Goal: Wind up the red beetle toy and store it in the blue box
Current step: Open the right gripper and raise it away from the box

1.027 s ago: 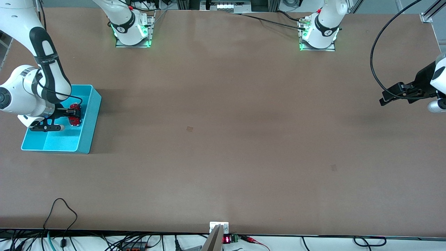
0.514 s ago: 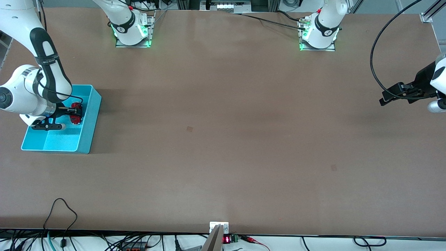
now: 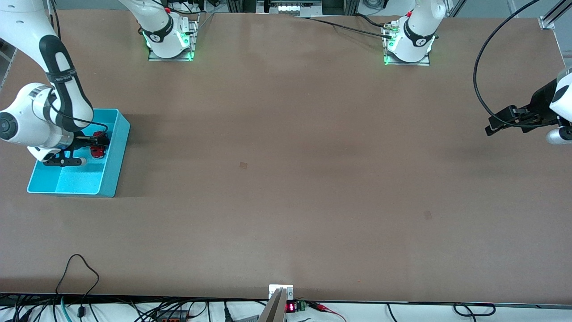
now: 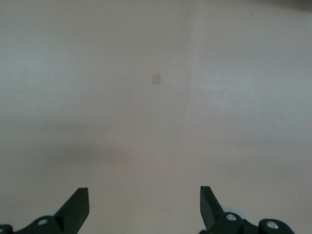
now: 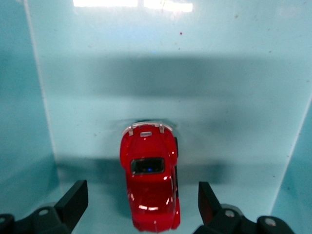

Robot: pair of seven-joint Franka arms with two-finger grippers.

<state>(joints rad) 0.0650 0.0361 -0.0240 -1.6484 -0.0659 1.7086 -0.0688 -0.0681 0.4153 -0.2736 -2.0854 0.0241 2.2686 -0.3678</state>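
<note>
Resting on the blue box (image 3: pixel 114 165) floor, red beetle toy (image 5: pixel 150 187) between open right end effector (image 5: pixel 141 204) fingers, left end effector (image 4: pixel 145 207) open, waiting.

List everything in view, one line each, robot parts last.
Glossy red beetle-shaped toy car: one, red, resting on the floor of the blue bin, clear of its walls.
Rectangular turquoise-blue plastic bin: one, blue, on the table at the right arm's end.
Brown table: one, brown, under everything.
Right pincer: one, black, open, inside the bin with a finger on each side of the toy, not touching it.
Left pincer: one, black, open, waiting over bare table at the left arm's end.
</note>
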